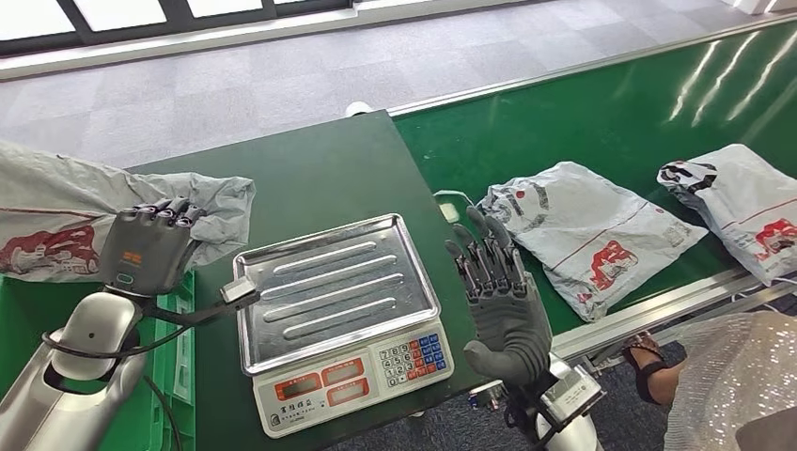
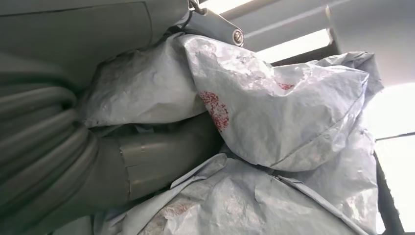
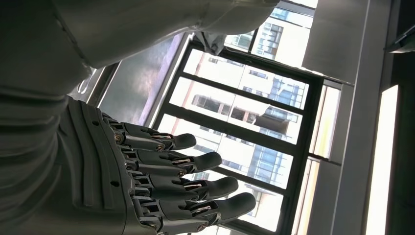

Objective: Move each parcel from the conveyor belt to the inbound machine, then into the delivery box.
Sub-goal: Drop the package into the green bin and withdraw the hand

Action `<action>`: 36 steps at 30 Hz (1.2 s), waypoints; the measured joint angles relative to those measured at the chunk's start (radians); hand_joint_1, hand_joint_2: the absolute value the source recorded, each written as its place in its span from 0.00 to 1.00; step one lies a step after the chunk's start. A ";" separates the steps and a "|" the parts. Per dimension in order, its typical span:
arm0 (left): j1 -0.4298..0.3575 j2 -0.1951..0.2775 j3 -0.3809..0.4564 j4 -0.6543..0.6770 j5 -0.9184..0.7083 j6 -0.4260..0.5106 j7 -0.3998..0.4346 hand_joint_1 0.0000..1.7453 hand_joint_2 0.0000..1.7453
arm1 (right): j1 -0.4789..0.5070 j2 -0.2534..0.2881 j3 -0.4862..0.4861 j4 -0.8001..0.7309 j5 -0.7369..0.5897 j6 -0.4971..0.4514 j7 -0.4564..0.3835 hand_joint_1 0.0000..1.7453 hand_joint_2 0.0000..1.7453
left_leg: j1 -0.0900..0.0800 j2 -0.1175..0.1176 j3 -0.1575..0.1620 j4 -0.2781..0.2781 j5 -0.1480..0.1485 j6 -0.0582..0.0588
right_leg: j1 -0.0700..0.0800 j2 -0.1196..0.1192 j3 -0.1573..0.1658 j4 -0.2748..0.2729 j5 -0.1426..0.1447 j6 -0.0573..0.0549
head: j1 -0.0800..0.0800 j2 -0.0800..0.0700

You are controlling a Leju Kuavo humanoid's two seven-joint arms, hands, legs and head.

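A crumpled grey plastic parcel with red print (image 1: 56,221) hangs gripped in the left robot hand (image 1: 146,246), while two similar parcels (image 1: 587,225) lie flat on the green conveyor belt (image 1: 564,122).

Landmark: the scale (image 1: 343,324), standing on the table (image 1: 310,169).
Left of the scale: the left hand (image 1: 146,249) grips a parcel (image 1: 56,216), held above the box (image 1: 179,362) just beside the table.
Right of the scale: the right hand (image 1: 498,301), fingers apart, nothing in it.
Further right: the conveyor belt (image 1: 583,113), with two more parcels (image 1: 587,225) (image 1: 742,202) lying on it, apart.
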 joint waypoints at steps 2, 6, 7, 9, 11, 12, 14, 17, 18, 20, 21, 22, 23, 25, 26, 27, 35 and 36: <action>-0.001 0.015 0.032 0.058 0.007 0.016 -0.001 1.00 1.00 | -0.001 -0.004 0.000 0.000 -0.009 -0.002 0.001 0.00 1.00 | 0.000 0.001 0.000 0.000 0.000 0.000 | 0.000 0.001 -0.001 0.000 0.000 -0.001 | 0.000 0.000; -0.004 0.041 0.102 0.183 0.012 0.060 -0.008 1.00 1.00 | -0.016 -0.019 0.000 0.004 -0.024 -0.009 0.001 0.00 1.00 | 0.002 0.002 0.000 0.000 0.001 -0.002 | 0.001 0.003 -0.002 0.000 0.001 -0.002 | 0.000 0.000; -0.007 0.045 0.117 0.210 0.012 0.064 -0.010 1.00 1.00 | -0.019 -0.022 0.000 0.006 -0.027 -0.012 0.001 0.00 1.00 | 0.002 0.002 0.000 0.000 0.002 -0.003 | 0.001 0.003 -0.002 0.000 0.001 -0.002 | 0.000 0.000; -0.013 0.051 0.141 0.261 0.011 0.064 -0.014 1.00 1.00 | -0.024 -0.027 0.000 0.008 -0.030 -0.021 0.003 0.00 1.00 | 0.002 0.002 0.000 0.000 0.002 -0.003 | 0.001 0.002 -0.002 0.000 0.001 -0.002 | 0.000 0.000; -0.021 0.055 0.157 0.303 0.006 0.064 -0.016 1.00 1.00 | -0.025 -0.030 0.000 0.009 -0.029 -0.028 0.006 0.00 1.00 | 0.002 0.002 0.000 0.000 0.002 -0.003 | 0.002 0.002 -0.002 0.000 0.001 -0.002 | 0.000 0.000; -0.024 0.055 0.162 0.322 0.002 0.064 -0.016 1.00 1.00 | -0.025 -0.030 0.000 0.009 -0.028 -0.031 0.007 0.00 1.00 | 0.002 0.002 0.000 0.000 0.002 -0.003 | 0.002 0.002 -0.002 0.000 0.001 -0.002 | 0.000 0.000; -0.026 0.056 0.170 0.353 -0.004 0.065 -0.015 1.00 1.00 | -0.024 -0.031 0.000 0.009 -0.024 -0.035 0.008 0.00 1.00 | 0.002 0.002 0.000 0.000 0.002 -0.003 | 0.001 0.002 -0.002 0.000 0.001 -0.002 | 0.000 0.000; -0.027 0.056 0.177 0.386 -0.005 0.065 -0.011 1.00 1.00 | -0.023 -0.031 0.000 0.009 -0.021 -0.039 0.008 0.00 1.00 | 0.002 0.002 0.000 0.000 0.002 -0.003 | 0.001 0.002 -0.002 0.000 0.001 -0.002 | 0.000 0.000; -0.027 0.056 0.179 0.394 -0.005 0.065 -0.010 1.00 1.00 | -0.023 -0.031 0.000 0.009 -0.021 -0.039 0.008 0.00 1.00 | 0.002 0.002 0.000 0.000 0.002 -0.003 | 0.001 0.002 -0.002 0.000 0.001 -0.002 | 0.000 0.000; -0.027 0.056 0.182 0.407 -0.006 0.065 -0.008 1.00 1.00 | -0.023 -0.031 0.000 0.009 -0.020 -0.039 0.008 0.00 1.00 | 0.002 0.002 0.000 0.000 0.002 -0.003 | 0.001 0.002 -0.002 0.000 0.001 -0.002 | 0.000 0.000; -0.027 0.056 0.184 0.412 -0.007 0.065 -0.008 0.98 1.00 | -0.023 -0.031 0.000 0.009 -0.020 -0.039 0.008 0.00 1.00 | 0.002 0.002 0.000 0.000 0.002 -0.003 | 0.001 0.002 -0.002 0.000 0.001 -0.002 | 0.000 0.000; -0.027 0.056 0.185 0.416 -0.008 0.064 -0.009 0.89 1.00 | -0.023 -0.031 0.000 0.009 -0.020 -0.039 0.008 0.00 1.00 | 0.002 0.002 0.000 0.000 0.002 -0.003 | 0.001 0.002 -0.002 0.000 0.001 -0.002 | 0.000 0.000; -0.027 0.056 0.185 0.420 -0.010 0.062 -0.010 0.64 1.00 | -0.023 -0.031 0.000 0.009 -0.020 -0.039 0.008 0.00 1.00 | 0.002 0.002 0.000 0.000 0.002 -0.003 | 0.001 0.002 -0.002 0.000 0.001 -0.002 | 0.000 0.000; -0.028 0.055 0.186 0.425 -0.017 0.054 -0.015 0.15 0.50 | -0.023 -0.031 0.000 0.009 -0.019 -0.039 0.008 0.00 1.00 | 0.002 0.002 0.000 0.000 0.002 -0.003 | 0.001 0.002 -0.002 0.000 0.001 -0.002 | 0.000 0.000; -0.028 0.054 0.186 0.427 -0.020 0.049 -0.019 0.00 0.25 | -0.023 -0.031 0.000 0.009 -0.018 -0.039 0.008 0.00 1.00 | 0.002 0.002 0.000 0.000 0.002 -0.003 | 0.001 0.002 -0.002 0.000 0.001 -0.002 | 0.000 0.000; -0.028 0.053 0.186 0.429 -0.024 0.045 -0.021 0.00 0.00 | -0.023 -0.031 0.000 0.009 -0.017 -0.038 0.008 0.00 1.00 | 0.002 0.002 0.000 0.000 0.002 -0.003 | 0.001 0.002 -0.002 0.000 0.001 -0.002 | 0.000 0.000; -0.006 0.039 0.193 0.376 -0.014 0.051 -0.016 0.00 0.00 | -0.001 -0.031 0.000 -0.002 -0.004 -0.038 0.007 0.00 1.00 | 0.001 0.001 0.000 0.000 0.002 -0.002 | 0.001 0.002 -0.002 0.000 0.001 -0.002 | 0.000 0.000; -0.003 0.037 0.194 0.368 -0.013 0.051 -0.015 0.00 0.00 | 0.002 -0.031 0.000 -0.004 -0.004 -0.038 0.007 0.00 1.00 | 0.001 0.001 0.000 0.000 0.002 -0.002 | 0.001 0.002 -0.002 0.000 0.001 -0.002 | 0.000 0.000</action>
